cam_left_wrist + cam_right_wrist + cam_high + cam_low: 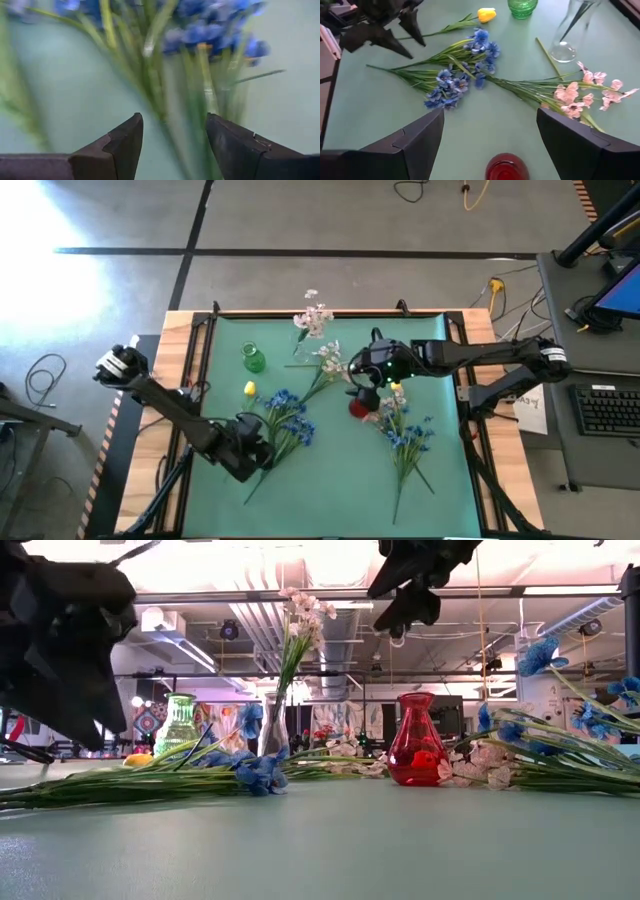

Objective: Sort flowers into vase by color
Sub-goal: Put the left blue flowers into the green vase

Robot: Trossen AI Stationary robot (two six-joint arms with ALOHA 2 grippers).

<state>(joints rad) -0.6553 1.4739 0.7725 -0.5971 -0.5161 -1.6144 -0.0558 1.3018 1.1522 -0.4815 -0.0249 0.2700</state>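
high view: the left gripper (pixel 262 450) sits low over the stalks of the blue flowers (pixel 285 415) on the near left of the green mat (pixel 330 490). the right gripper (pixel 362 385) hangs at mid-table just above the red vase (pixel 359 407). a second blue bunch (pixel 410 430) lies right of that vase, a yellow bud (pixel 249 388) and green vase (pixel 254 360) sit left of centre, and a pink-white spray (pixel 313 315) stands in a clear vase at the far edge

low view: both arms hang clear of the mat; stems lie flat either side of the red vase

left wrist view: the left fingers (pixel 122 145) stand apart and empty, with green stalks running between them. judgement: drop straight down and close on a single stalk well below the blossoms, or several stems lift together

right wrist view: the right fingers (pixel 417 137) are spread wide, holding nothing, with the red vase mouth between and beyond them, and loose pink-white blossoms (pixel 580 95) near the clear vase (pixel 570 30)

room: the near strip of mat is bare and suits lifting; the vases crowd the far half, so a long stem could clip one
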